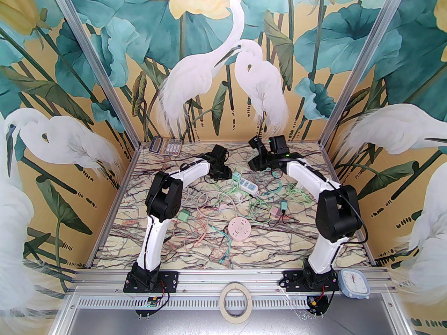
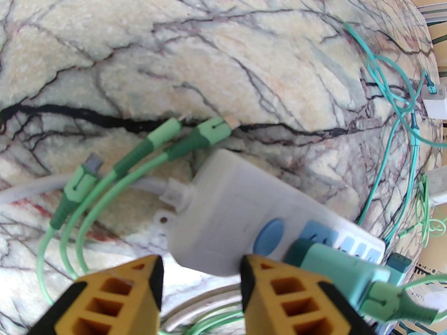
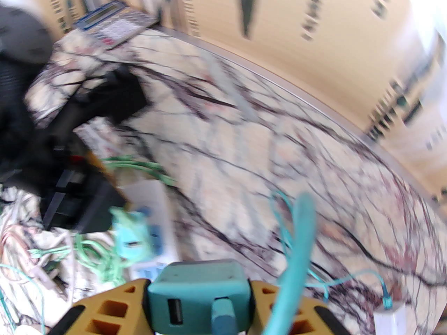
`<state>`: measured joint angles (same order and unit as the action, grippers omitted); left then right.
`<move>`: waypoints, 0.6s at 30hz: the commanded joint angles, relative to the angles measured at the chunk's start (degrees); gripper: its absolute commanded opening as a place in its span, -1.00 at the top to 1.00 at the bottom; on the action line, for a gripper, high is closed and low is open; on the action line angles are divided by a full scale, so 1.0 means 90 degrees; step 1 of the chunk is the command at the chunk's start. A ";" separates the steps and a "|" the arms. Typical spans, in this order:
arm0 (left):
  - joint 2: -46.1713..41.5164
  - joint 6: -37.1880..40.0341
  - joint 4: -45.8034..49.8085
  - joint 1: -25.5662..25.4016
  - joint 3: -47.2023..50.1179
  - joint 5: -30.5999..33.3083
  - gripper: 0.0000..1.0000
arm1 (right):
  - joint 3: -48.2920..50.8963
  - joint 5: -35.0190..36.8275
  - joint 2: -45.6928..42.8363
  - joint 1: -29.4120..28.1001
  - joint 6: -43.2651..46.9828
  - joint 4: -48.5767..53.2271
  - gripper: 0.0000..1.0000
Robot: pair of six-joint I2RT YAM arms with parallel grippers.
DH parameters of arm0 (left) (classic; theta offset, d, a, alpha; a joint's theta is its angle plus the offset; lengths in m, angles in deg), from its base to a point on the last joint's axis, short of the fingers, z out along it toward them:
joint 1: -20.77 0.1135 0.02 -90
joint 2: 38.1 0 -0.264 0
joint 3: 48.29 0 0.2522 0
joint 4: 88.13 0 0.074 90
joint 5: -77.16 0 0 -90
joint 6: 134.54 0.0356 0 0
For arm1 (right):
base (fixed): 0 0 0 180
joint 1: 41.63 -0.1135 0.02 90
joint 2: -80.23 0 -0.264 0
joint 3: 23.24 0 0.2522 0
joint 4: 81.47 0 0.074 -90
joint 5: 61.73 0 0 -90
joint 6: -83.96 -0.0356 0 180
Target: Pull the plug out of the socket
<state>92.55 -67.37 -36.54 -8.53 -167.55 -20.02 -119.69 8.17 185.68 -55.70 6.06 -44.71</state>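
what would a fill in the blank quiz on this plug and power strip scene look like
1. The right end effector is shut on a ____ plug.
2. The left end effector is ____, near the white power strip.
3. The power strip's round button is ____.
4. The calculator lies at the table's far ____ corner.
Missing words: teal; open; blue; left.

Your overhead view is bright and sharp, with faint shadows on the veined marble desk (image 1: 279, 237). Your right wrist view smears with motion blur; the teal square charger plug (image 3: 199, 291) is crispest. Your left wrist view bows at the edges; the white power strip (image 2: 237, 211) is soft.
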 commanded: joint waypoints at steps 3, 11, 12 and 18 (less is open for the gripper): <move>0.0299 0.0151 0.0390 -0.0070 0.0012 0.0177 0.07 | -0.0443 0.0560 0.0681 0.0230 -0.0647 0.0259 0.43; -0.0344 -0.0050 -0.0025 -0.0065 0.0449 0.0207 -0.16 | -0.1390 0.0629 0.1561 0.0562 -0.1404 0.1047 0.38; -0.0490 -0.0099 -0.0121 -0.0065 0.0553 0.0216 -0.17 | -0.1465 0.0603 0.1624 0.0575 -0.1452 0.1080 0.35; -0.1503 -0.0360 -0.0752 -0.0083 0.1336 0.0192 -0.27 | -0.1828 0.0529 0.1890 0.0577 -0.1783 0.1238 0.11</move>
<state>84.88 -68.99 -39.50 -8.66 -157.38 -18.95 -133.57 13.31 201.57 -50.19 -6.84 -35.57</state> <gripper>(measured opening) 0.633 0.438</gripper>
